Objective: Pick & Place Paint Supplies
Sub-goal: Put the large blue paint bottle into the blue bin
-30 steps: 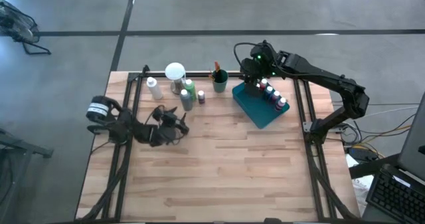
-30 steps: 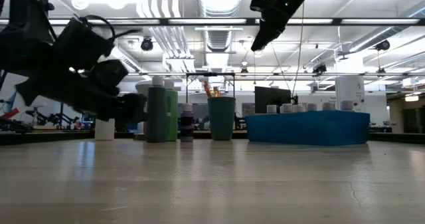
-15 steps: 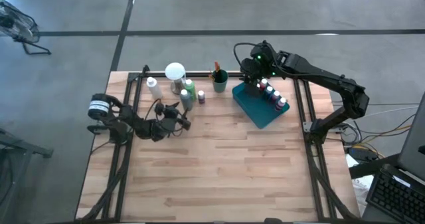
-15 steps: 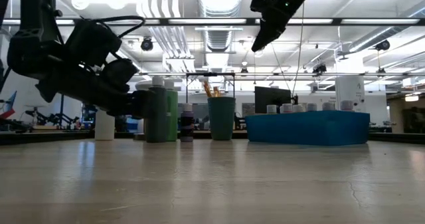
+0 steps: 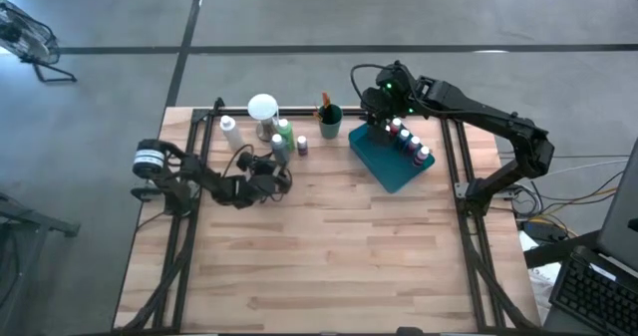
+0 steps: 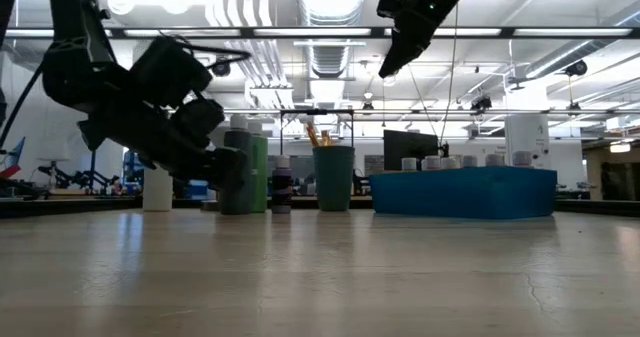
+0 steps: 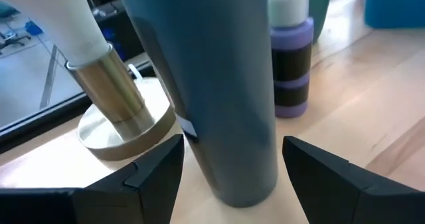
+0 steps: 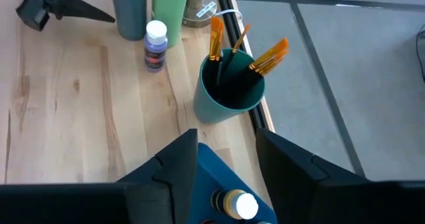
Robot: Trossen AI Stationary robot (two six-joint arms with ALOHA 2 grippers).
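1. Worktop [image 5: 329, 256] of pale wood carries the supplies along its far edge.
2. Left arm reaches low across the worktop from the left side, its wrist bent toward the bottles.
3. Left claw [image 5: 280, 172] sits near the surface, fingers [image 7: 149, 174] apart on either side of the grey bottle [image 7: 206, 84]; whether they touch it I cannot tell.
4. Grey bottle stands upright, just beside a green bottle [image 5: 285, 134] and a small purple bottle [image 7: 290, 64] with a white cap.
5. Round white-topped stand [image 5: 263, 110] on a metal base [image 7: 123, 117] is just behind the grey bottle; a white bottle [image 5: 231, 131] stands apart, further left.
6. Right arm stretches in from the right, elbow out, wrist raised high above the worktop.
7. Right claw [image 5: 376, 112] hangs over the far end of the teal tray [image 5: 389, 167], fingers [image 8: 172, 167] apart and holding nothing.
8. Tray holds a row of small white-capped bottles [image 5: 409, 142] along its right wall.
9. Teal cup [image 8: 229, 88] with orange-tipped brushes [image 8: 216, 38] stands between the tray and the purple bottle.
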